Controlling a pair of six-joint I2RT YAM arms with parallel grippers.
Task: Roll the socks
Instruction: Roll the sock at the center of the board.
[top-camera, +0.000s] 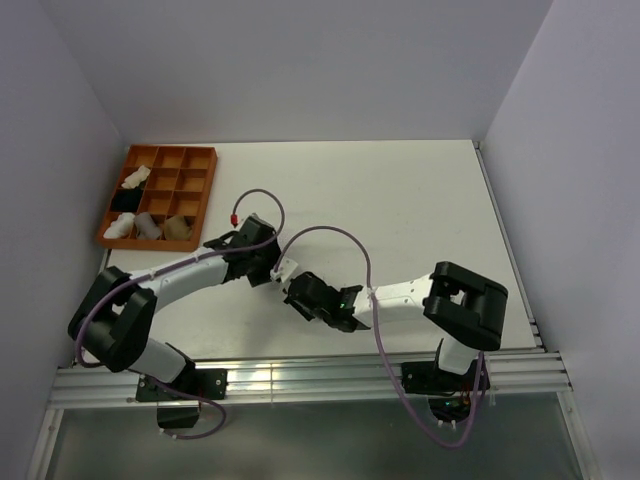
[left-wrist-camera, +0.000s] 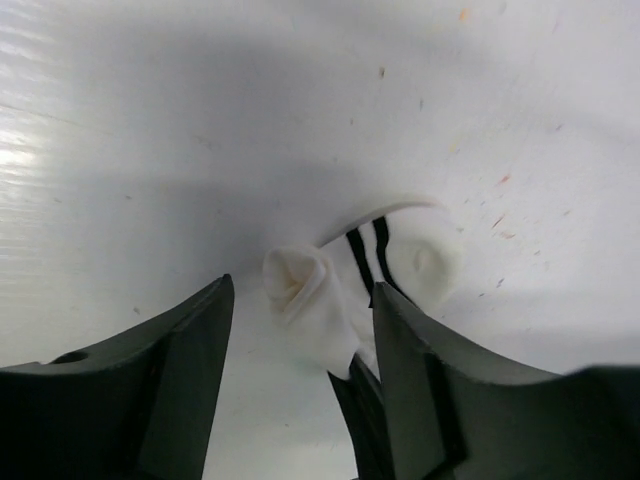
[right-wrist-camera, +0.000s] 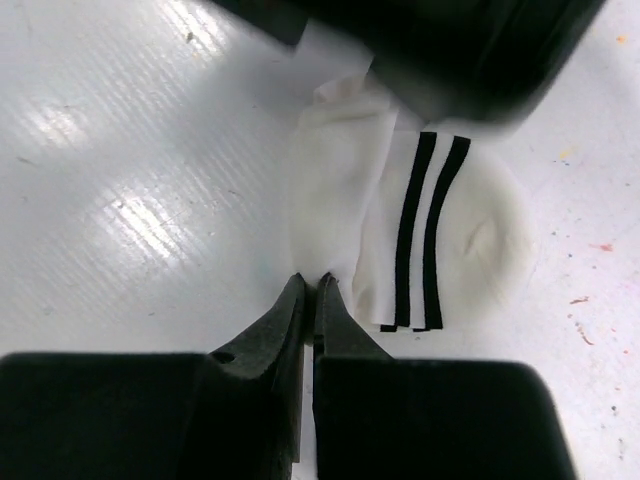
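Note:
A short white sock with two dark stripes (right-wrist-camera: 345, 205) lies partly rolled on the white table, between the two grippers (top-camera: 285, 270). My right gripper (right-wrist-camera: 310, 283) is shut, its tips pinching the sock's near edge. My left gripper (left-wrist-camera: 302, 286) is open, its fingers standing either side of the sock's rolled end (left-wrist-camera: 295, 275) without gripping it. In the left wrist view the right gripper's dark fingers (left-wrist-camera: 365, 400) come up from below to the sock's lower edge. In the top view both grippers meet at the table's middle, the left (top-camera: 265, 258) and the right (top-camera: 298, 290).
An orange compartment tray (top-camera: 160, 150) sits at the back left and holds white, black, grey (top-camera: 148, 226) and tan (top-camera: 178, 230) bundles. Walls stand close on the left, back and right. A metal rail (top-camera: 300, 378) runs along the near edge.

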